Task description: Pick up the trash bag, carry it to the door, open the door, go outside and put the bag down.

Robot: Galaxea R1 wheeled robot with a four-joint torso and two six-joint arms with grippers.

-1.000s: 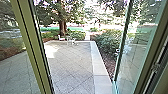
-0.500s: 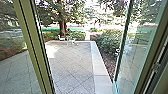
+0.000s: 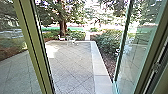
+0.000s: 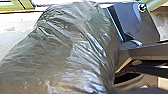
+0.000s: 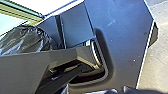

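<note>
Paved patio (image 3: 72, 62) outside, bulging trash bag (image 4: 62, 50) with contents hidden, state of claws unclear.

Glossy, crinkled plastic trash bag (image 4: 75, 50).

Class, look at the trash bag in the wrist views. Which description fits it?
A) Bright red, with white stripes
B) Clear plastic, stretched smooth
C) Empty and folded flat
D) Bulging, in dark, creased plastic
D: the trash bag swells out in a rounded bulk, and its dark, shiny plastic is gathered into many creases.
</note>
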